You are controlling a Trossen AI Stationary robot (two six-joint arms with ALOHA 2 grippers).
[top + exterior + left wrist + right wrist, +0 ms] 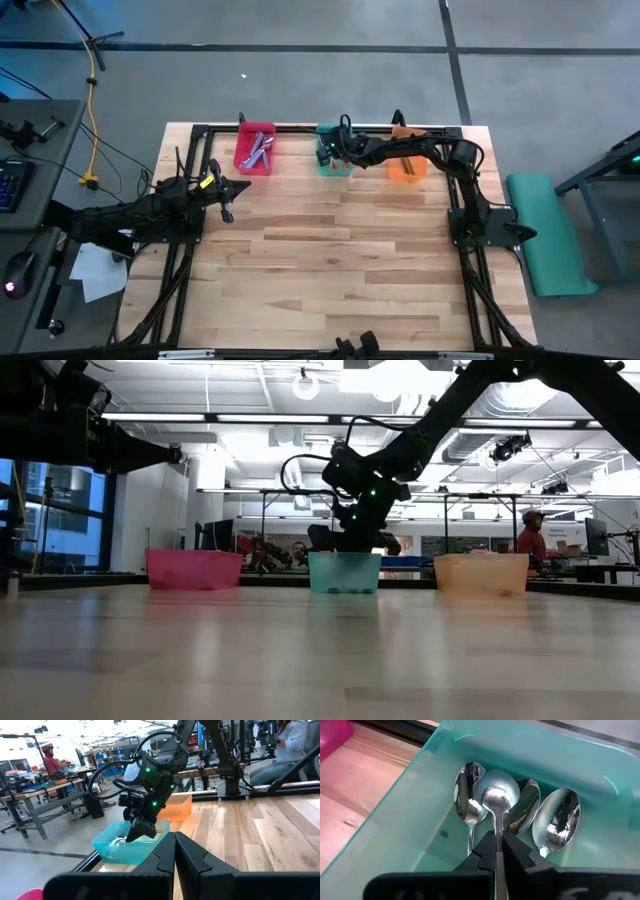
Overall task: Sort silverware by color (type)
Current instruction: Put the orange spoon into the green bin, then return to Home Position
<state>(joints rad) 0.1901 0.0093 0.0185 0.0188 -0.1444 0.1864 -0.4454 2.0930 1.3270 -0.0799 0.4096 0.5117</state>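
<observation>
right gripper: over the teal bin at 12 o'clock on the table, fingers pinched on a silver spoon lying among three others. purple-handled spoons: in the red bin at 11 o'clock. left gripper: closed, empty, at 9 o'clock.

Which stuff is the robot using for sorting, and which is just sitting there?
For the job: spoons, teal bin, pink bin, orange bin, right gripper shut on a spoon.
Just there: left gripper, shut and waiting; green mat; papers.
</observation>
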